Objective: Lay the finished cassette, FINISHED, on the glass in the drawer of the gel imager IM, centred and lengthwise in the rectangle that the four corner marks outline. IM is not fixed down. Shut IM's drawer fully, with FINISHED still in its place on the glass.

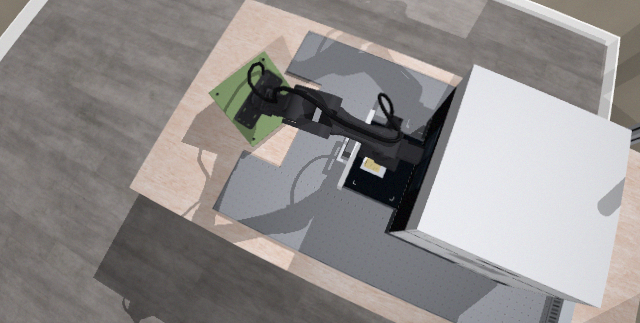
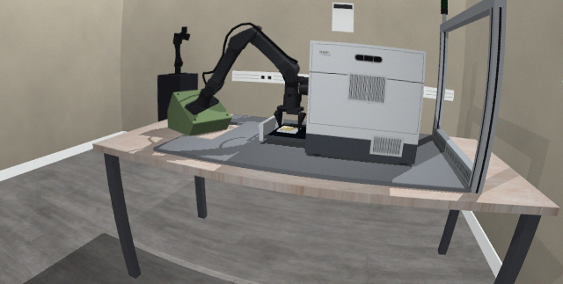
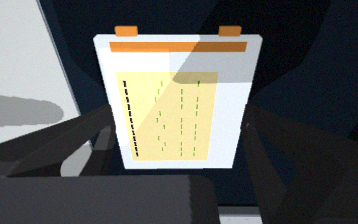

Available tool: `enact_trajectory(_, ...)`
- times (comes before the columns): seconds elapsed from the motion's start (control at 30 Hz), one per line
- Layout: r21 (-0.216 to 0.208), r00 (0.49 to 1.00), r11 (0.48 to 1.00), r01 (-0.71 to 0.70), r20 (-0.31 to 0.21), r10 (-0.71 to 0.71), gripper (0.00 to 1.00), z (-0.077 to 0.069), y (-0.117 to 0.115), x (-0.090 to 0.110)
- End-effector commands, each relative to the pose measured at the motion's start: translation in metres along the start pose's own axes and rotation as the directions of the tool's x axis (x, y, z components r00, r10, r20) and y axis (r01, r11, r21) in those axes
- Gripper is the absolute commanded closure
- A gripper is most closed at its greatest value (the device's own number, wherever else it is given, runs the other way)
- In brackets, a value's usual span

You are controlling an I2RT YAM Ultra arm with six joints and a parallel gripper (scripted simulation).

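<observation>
The finished cassette [image 3: 176, 100] is a white plate with a yellow gel window and an orange strip at its far end. My gripper [image 3: 178, 110] is shut on the cassette, one finger on each long side. It holds the cassette low over the dark glass [image 1: 382, 178] of the open drawer of the white gel imager [image 1: 510, 183]. In the overhead view the cassette [image 1: 372, 165] sits near the drawer's far part, with white corner marks [image 1: 355, 182] visible in front of it. In the side view the cassette [image 2: 288, 129] and gripper [image 2: 290, 119] are just left of the imager [image 2: 365, 99].
The drawer's white front panel [image 1: 348, 165] stands toward the arm. The arm's green base [image 1: 250, 98] is at the table's left. A grey mat [image 1: 320, 198] covers the table around the imager. A grey frame [image 2: 466, 95] stands at the right end.
</observation>
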State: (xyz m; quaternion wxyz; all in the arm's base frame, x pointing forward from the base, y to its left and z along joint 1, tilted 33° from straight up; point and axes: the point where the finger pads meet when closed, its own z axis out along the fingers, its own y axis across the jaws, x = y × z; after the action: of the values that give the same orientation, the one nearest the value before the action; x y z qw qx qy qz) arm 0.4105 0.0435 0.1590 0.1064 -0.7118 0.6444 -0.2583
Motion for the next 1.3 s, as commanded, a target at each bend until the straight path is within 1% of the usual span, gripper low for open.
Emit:
enact_trajectory(0.0,0.001,1.0,1.0,0.003,0.016,-0.003,1.0,0.0031,-0.0007,-0.0025)
enact_trajectory(0.07,-0.009,1.0,1.0,0.008,0.016,-0.008,1.0,0.0062,0.0027,-0.0038)
enact_trajectory(0.3,-0.002,1.0,1.0,0.006,0.016,-0.006,1.0,0.0056,0.0009,-0.0034)
enact_trajectory(0.4,-0.012,1.0,1.0,0.008,0.016,-0.008,1.0,0.0102,0.0038,-0.0041)
enact_trajectory(0.5,-0.004,1.0,1.0,0.008,0.017,-0.008,1.0,0.0065,0.003,-0.0035)
enact_trajectory(0.53,0.004,1.0,1.0,0.005,0.017,-0.005,1.0,0.0059,-0.0009,-0.0031)
enact_trajectory(0.57,0.005,1.0,1.0,0.004,0.017,-0.004,1.0,0.0073,-0.0016,-0.0031)
enact_trajectory(0.6,0.014,1.0,1.0,-0.002,0.01,0.002,1.0,0.0016,-0.0036,-0.0014)
enact_trajectory(1.27,0.014,1.0,1.0,-0.002,0.01,0.002,1.0,0.0013,-0.0037,-0.0013)
